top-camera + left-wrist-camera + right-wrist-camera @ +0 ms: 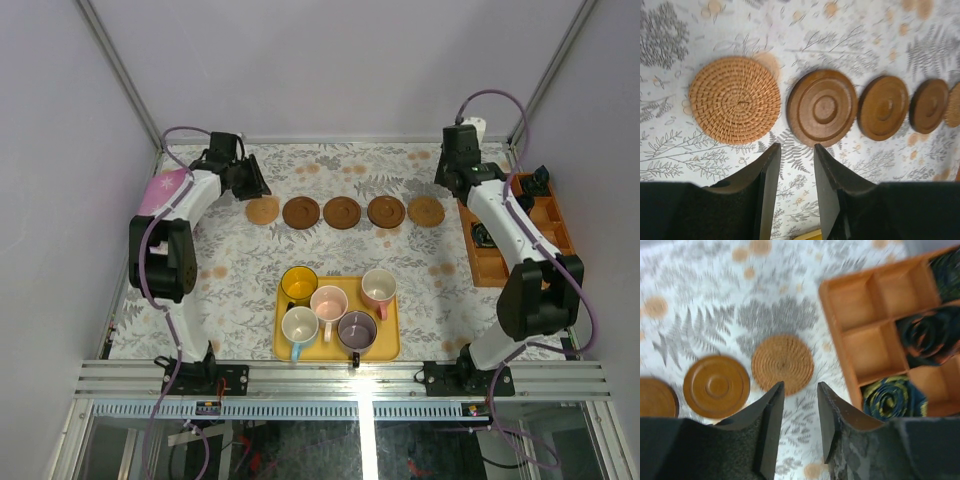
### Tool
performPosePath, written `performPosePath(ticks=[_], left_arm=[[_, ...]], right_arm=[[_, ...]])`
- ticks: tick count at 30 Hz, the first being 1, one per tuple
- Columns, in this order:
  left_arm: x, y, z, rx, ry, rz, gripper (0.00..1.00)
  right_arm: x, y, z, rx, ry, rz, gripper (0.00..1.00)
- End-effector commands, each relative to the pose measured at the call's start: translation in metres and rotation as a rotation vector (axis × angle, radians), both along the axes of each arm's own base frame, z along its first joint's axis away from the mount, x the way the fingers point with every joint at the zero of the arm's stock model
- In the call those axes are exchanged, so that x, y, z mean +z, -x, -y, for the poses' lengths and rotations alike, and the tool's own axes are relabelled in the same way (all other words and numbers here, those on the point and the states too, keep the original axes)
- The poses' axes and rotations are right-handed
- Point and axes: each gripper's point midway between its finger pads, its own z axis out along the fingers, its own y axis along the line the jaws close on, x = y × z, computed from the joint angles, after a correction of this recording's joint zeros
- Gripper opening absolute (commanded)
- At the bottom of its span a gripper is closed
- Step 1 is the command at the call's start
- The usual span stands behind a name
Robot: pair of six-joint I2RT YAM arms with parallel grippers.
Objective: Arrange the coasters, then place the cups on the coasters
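Five coasters lie in a row across the table: a woven tan one (262, 210) at the left end, three dark wooden ones (301, 212) (342, 212) (386, 211), and a woven tan one (426, 211) at the right end. Five cups stand on the yellow tray (390, 350): amber (299, 284), pale pink (329, 302), salmon (379, 287), white with a blue handle (299, 326) and purple (357, 330). My left gripper (797, 150) hovers open and empty just short of the left woven coaster (735, 100). My right gripper (800, 388) is open and empty above the right woven coaster (783, 364).
A wooden compartment box (875, 315) with rolled dark cloths stands right of the coaster row, near the right arm. A pink object (160, 190) lies at the table's left edge behind the left arm. Walls close in the table on three sides.
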Motion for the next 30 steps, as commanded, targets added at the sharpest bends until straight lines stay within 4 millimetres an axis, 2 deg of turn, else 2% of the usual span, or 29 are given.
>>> performPosePath(ticks=[1,4,5,7,8,11,13,15,18,21,25,28,30], left_arm=[[0.051,-0.026,-0.007,0.013,-0.019,0.237,0.33],[0.072,-0.029,-0.013,0.025,-0.047,0.317,0.35],[0.079,-0.03,-0.015,0.031,-0.057,0.343,0.35],[0.09,-0.031,-0.02,0.046,-0.078,0.387,0.35],[0.094,-0.031,-0.022,0.055,-0.091,0.402,0.35],[0.099,-0.03,-0.028,0.066,-0.116,0.423,0.35],[0.101,-0.031,-0.029,0.069,-0.121,0.428,0.35],[0.101,-0.032,-0.027,0.068,-0.112,0.433,0.35],[0.103,-0.032,-0.022,0.058,-0.081,0.445,0.35],[0.103,-0.032,-0.017,0.044,-0.052,0.448,0.35],[0.098,-0.031,-0.01,0.019,-0.023,0.433,0.35],[0.092,-0.027,-0.007,0.001,-0.014,0.412,0.35],[0.087,-0.024,-0.005,-0.01,-0.011,0.397,0.36]], right_arm=[[0.057,-0.021,0.028,-0.143,0.078,0.223,0.43],[0.079,-0.027,0.03,-0.164,0.075,0.284,0.49],[0.085,-0.029,0.03,-0.166,0.07,0.306,0.59],[0.092,-0.035,0.029,-0.154,0.07,0.35,0.9],[0.092,-0.037,0.028,-0.154,0.066,0.36,0.92],[0.091,-0.039,0.018,-0.092,0.049,0.313,0.89],[0.086,-0.038,0.002,0.005,0.012,0.271,0.86],[0.079,-0.032,-0.007,0.061,-0.013,0.257,0.82],[0.067,-0.016,-0.013,0.093,-0.054,0.248,0.81],[0.051,0.008,-0.02,0.124,-0.085,0.182,0.78],[0.031,0.05,-0.031,0.156,-0.11,0.087,0.7],[0.018,0.087,-0.049,0.216,-0.118,-0.007,0.64],[0.012,0.113,-0.068,0.277,-0.119,-0.051,0.63]])
